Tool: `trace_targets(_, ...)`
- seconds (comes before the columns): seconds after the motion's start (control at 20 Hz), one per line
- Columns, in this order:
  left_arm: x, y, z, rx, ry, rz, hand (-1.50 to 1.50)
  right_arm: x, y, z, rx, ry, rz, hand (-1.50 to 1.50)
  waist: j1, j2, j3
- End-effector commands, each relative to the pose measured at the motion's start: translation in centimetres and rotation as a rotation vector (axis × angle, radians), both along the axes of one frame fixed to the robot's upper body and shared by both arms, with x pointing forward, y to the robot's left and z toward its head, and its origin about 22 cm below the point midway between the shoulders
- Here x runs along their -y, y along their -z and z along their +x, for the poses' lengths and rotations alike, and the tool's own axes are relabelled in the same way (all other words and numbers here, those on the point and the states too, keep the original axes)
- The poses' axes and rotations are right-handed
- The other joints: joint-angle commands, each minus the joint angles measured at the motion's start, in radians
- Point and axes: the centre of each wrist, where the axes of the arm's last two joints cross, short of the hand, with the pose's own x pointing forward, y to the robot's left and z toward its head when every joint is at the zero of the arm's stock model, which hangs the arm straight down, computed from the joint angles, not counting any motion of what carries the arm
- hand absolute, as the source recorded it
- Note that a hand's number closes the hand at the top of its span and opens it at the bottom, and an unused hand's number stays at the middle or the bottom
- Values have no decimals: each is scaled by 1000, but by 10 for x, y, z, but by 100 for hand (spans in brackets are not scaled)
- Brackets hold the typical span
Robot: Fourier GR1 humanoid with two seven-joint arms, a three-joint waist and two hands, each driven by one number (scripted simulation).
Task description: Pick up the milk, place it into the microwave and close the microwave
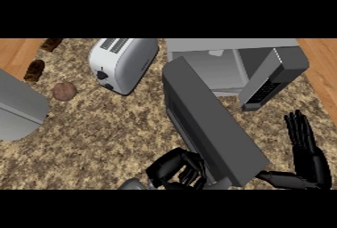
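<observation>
- Speckled brown stone covers the worktop [112, 133], with strips of wood at its upper left and right corners.
- Microwave [227, 49] stands at the upper middle, its pale cavity open toward the viewer.
- Its dark door [211, 129] swings far out, a long slab running from the cavity's left edge down toward the lower middle of the view.
- Left hand [174, 169] sits at the door's lower left end, its fingers curled against the door's edge; whether they actually grip it is hard to tell.
- Right hand [309, 156] rests open at the lower right, its fingers straight and pointing up, holding nothing.
- Milk cannot be made out clearly; a small pale shape deep in the cavity may be it, so its long axis and direction cannot be told.
- White toaster [121, 62] lies left of the microwave, slots at its far end.
- Round brown item [64, 91] and two darker ones lie near the left edge.
</observation>
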Motion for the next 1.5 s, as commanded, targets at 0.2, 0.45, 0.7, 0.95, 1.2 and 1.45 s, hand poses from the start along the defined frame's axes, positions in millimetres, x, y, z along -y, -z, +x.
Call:
trace_targets(0.2, 42, -10, -8, 16, -108, -11, 150, 5, -38, -15, 34, -104, 62, -150, -39, 12, -1)
trace_targets(0.45, 44, -13, 0, 8, -210, -107, 150, 2, -64, -16, 75, -169, 61, -150, -69, 18, -3)
trace_targets(0.7, 53, -35, 19, 65, -284, -173, 150, 2, -79, -13, 96, -317, 48, -150, -104, 24, -3)
trace_targets(0.95, 59, -45, 34, 96, -312, -188, 150, 3, -97, -9, 97, -393, 46, -150, -145, 35, -3)
trace_targets(1.2, 60, -64, 61, 74, -415, -206, 150, 7, -109, -6, 108, -434, 42, -150, -177, 46, -1)
trace_targets(1.45, 56, -71, 81, 42, -500, -213, 150, 1, -123, -4, 137, -470, 74, -150, -216, 60, -4)
